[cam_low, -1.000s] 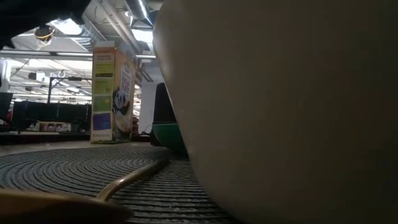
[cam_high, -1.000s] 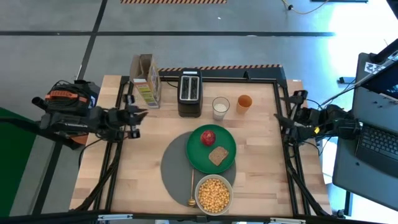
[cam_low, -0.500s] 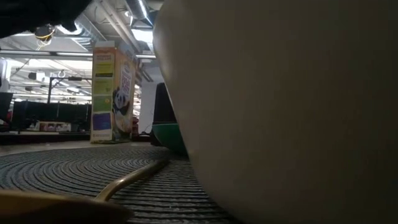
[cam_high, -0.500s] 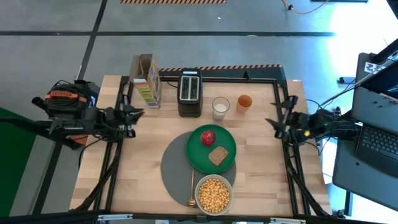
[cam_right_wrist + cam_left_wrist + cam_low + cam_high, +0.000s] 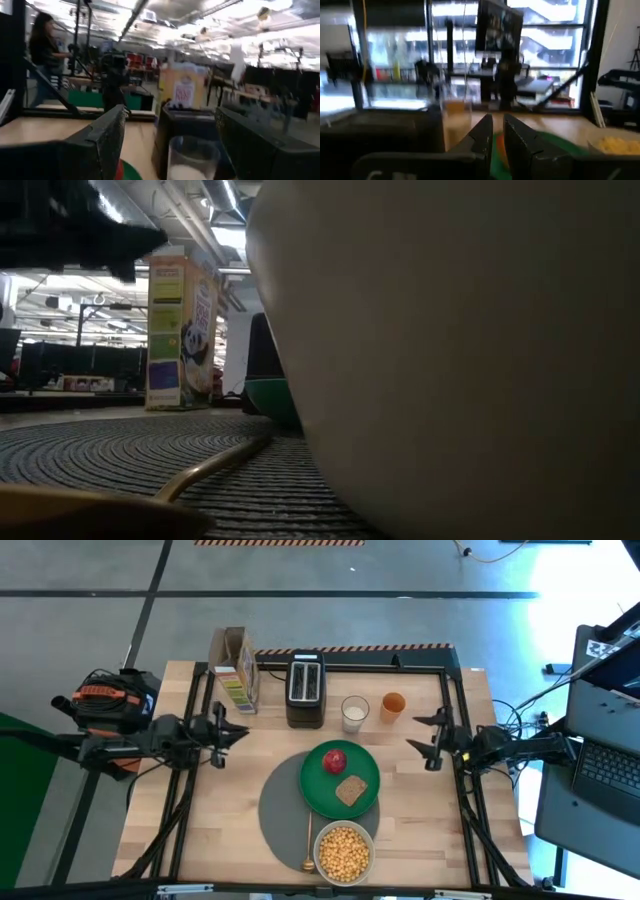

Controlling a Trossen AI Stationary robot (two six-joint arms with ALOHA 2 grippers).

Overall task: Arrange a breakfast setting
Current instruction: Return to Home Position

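While overhead both move, left end effector (image 5: pixel 222 730) together, right end effector (image 5: pixel 428 740) apart; low view mostly bowl (image 5: pixel 450 350).

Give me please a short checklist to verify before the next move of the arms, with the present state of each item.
1. Green plate lies on the grey mat: ok.
2. Apple and toast are on the plate: ok.
3. Bowl holds cereal and stands at the mat's near edge: ok.
4. Spoon lies on the mat beside the bowl: ok.
5. Left gripper is shut and holds nothing, at the table's left side: ok.
6. Right gripper is open and empty, right of the orange cup; room enough to pass the cup: cannot tell.
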